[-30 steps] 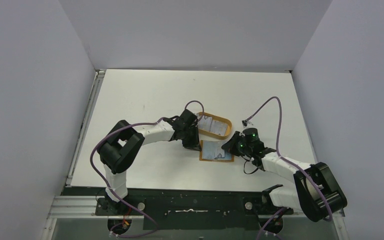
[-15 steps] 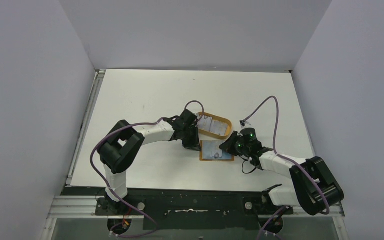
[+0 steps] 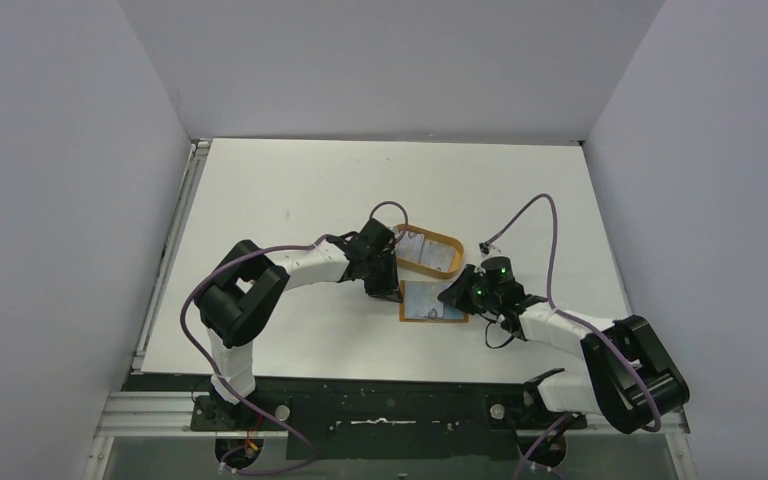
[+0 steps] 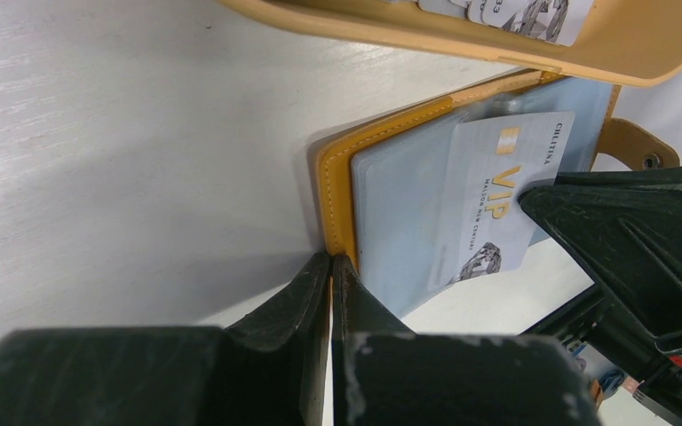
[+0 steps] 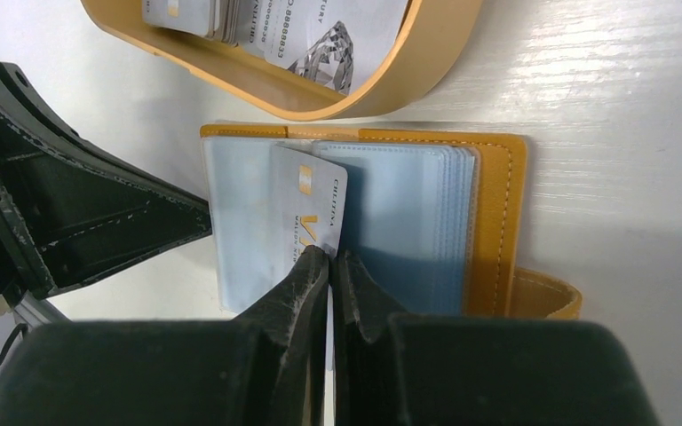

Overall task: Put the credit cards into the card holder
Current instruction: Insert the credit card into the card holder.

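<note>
Since a second ago the right tool (image 5: 329, 256) has edged slightly left over the open card holder (image 5: 500, 213) on the bench (image 3: 290, 190), its jaws pinched on a credit card (image 5: 309, 200) (marked VIP) lying among the clear pockets. Opposite, the left tool (image 4: 330, 263) is closed, tips against the holder's orange edge; just beyond sits the tray (image 5: 413, 75) holding more cards (image 5: 222, 16).

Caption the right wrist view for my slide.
Right tool pinching a VIP card over the open card holder, tray beyond.
</note>
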Motion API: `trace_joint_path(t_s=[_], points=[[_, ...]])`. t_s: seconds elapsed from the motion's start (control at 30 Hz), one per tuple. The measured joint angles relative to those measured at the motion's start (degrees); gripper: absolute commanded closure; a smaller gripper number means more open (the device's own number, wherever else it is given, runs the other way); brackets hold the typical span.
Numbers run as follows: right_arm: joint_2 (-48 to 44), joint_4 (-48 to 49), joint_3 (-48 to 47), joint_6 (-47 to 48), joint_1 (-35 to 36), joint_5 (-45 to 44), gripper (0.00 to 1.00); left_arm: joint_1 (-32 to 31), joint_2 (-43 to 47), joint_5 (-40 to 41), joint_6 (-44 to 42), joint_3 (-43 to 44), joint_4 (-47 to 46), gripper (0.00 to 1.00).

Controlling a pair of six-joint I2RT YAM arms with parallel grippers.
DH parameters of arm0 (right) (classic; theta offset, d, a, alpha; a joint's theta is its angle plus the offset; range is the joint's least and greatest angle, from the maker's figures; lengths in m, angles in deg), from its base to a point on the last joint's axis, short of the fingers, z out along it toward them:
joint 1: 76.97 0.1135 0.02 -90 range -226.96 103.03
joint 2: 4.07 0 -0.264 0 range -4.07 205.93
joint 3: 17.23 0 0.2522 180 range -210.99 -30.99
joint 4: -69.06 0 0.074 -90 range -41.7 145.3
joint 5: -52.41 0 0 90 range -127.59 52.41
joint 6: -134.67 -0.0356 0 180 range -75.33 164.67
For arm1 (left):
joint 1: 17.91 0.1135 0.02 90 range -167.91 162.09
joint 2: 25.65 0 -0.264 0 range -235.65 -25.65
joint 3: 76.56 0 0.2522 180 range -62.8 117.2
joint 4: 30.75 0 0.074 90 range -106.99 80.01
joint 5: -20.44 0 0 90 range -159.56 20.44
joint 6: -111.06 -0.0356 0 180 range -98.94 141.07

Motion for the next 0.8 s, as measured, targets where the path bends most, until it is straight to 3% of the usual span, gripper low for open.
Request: trace_joint_path(t_s=[0.8], points=[[2.67, 2.71, -0.44, -2.19, 1.05, 2.62, 1.00, 0.00, 0.00, -0.15, 0.46, -0.15, -0.24, 1.00]])
